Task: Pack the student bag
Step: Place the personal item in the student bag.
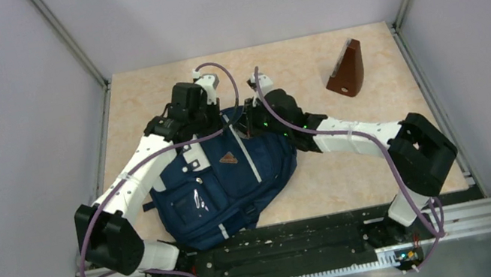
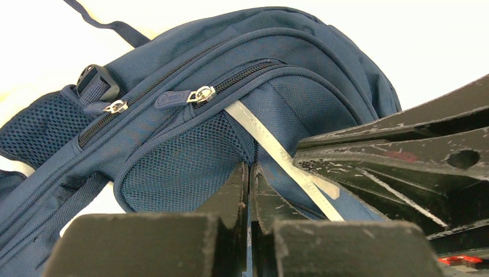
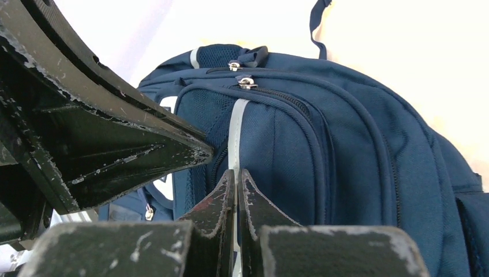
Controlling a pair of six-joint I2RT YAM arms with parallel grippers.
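My left hand (image 2: 249, 171) and right hand (image 3: 237, 176), both clenched, face the limp student bag (image 1: 227, 180); I'd take the zipper pull (image 2: 202, 93) just ahead.

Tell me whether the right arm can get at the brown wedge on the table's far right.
Probably yes. The right gripper, shut, sits at the top of the student bag; only bare table lies between it and the brown wedge, so nothing looks to block the swing.

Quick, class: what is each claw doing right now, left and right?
Left claw: closed, nothing visibly held.
Right claw: closed, nothing visibly held.
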